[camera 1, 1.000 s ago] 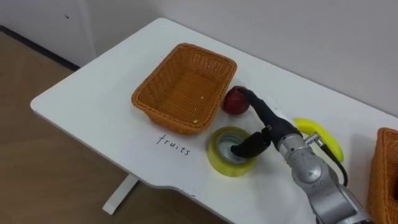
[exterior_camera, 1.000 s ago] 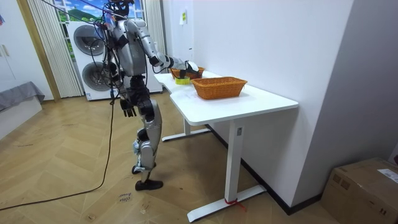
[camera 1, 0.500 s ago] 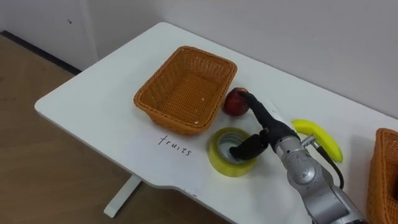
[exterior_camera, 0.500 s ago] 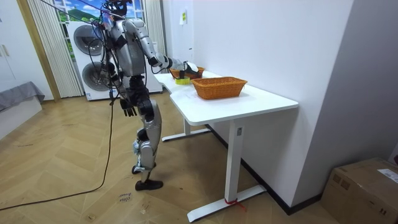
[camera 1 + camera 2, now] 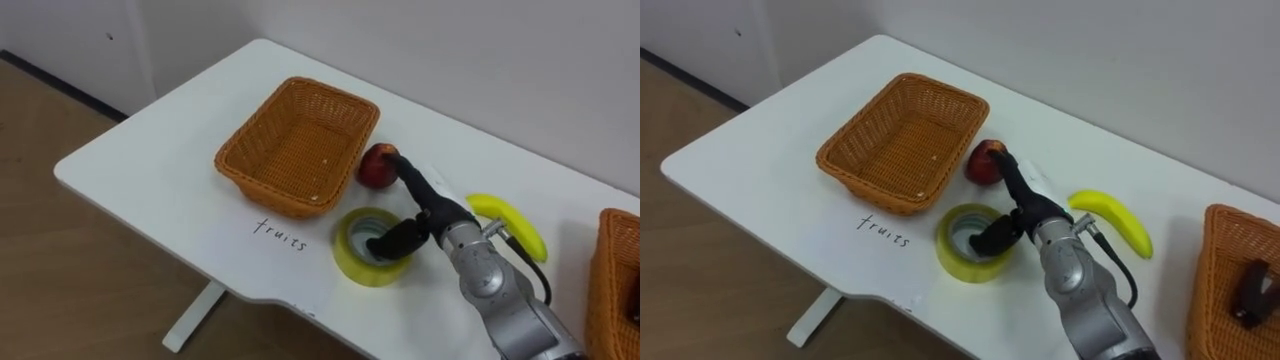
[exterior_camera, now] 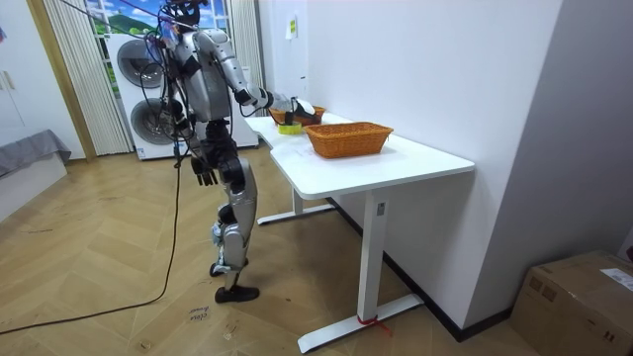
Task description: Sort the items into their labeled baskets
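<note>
My right hand [image 5: 428, 210] lies open over the table's middle. Its straight fingers reach to the right side of a red apple [image 5: 376, 167], and its thumb dips over the hole of a yellow tape roll [image 5: 368, 246]. The apple rests against the right end of an empty orange wicker basket [image 5: 250, 180], which has "fruits" written on the table in front of it. A banana [image 5: 508, 222] lies just right of the hand. A second wicker basket [image 5: 1198, 290] at the far right holds a dark object [image 5: 1252, 285]. In the room view my left hand [image 6: 205, 173] hangs relaxed at my side.
The white table [image 5: 150, 170] stands against a wall, and its front edge runs close below the tape roll. I stand at the table's long side, at its far end in the room view. Two washing machines [image 6: 148, 99] stand behind me.
The whole picture has shifted a little. My right hand has barely moved, and its fingertips are still at the apple's right edge. The fruit and tape roll stay put.
</note>
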Robot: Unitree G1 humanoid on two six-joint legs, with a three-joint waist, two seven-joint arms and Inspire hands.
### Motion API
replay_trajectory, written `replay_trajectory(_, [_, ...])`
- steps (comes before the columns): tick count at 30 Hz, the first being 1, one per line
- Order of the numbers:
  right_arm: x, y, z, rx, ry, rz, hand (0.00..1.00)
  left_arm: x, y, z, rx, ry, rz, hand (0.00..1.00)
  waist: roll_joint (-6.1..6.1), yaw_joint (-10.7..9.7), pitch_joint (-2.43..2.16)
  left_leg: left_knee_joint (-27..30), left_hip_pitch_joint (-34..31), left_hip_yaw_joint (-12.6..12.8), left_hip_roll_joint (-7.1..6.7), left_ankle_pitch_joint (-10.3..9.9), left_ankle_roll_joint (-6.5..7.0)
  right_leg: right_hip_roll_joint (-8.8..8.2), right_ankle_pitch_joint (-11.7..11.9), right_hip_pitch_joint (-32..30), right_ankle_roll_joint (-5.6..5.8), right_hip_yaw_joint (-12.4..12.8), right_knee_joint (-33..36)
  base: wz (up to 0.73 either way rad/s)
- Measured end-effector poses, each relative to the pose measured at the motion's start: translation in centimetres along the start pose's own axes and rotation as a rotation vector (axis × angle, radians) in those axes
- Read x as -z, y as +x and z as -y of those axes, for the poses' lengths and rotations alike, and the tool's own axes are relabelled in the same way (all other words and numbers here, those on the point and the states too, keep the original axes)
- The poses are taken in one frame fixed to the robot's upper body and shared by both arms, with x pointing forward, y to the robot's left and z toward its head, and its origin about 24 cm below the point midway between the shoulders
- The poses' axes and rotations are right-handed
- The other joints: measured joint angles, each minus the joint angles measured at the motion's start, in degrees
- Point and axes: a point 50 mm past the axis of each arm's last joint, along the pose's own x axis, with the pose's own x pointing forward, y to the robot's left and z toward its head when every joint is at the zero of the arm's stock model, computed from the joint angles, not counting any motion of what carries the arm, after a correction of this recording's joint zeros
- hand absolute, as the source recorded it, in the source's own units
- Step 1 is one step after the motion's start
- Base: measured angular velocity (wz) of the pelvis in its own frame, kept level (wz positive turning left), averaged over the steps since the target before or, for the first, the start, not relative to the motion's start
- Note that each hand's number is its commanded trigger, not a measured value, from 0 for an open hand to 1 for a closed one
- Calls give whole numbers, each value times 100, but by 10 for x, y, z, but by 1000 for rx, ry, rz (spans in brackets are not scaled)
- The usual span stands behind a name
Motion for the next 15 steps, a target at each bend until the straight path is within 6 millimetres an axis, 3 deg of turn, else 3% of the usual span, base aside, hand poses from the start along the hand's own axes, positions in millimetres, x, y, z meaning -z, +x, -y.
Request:
replay_trajectory(10, [-1, 0, -1, -24, -1, 5, 0, -1, 0, 0, -16, 2, 3, 0, 11, -207, -1, -1, -16, -3, -4, -1, 1, 2, 0, 2, 0, 2, -5, 1])
replay_trajectory(15, [-1, 0, -1, -23, -1, 8, 0, -3, 0, 2, -18, 9, 8, 0, 79, -263, -5, -2, -13, 25, -2, -2, 3, 1, 0, -5, 0, 28, -5, -1])
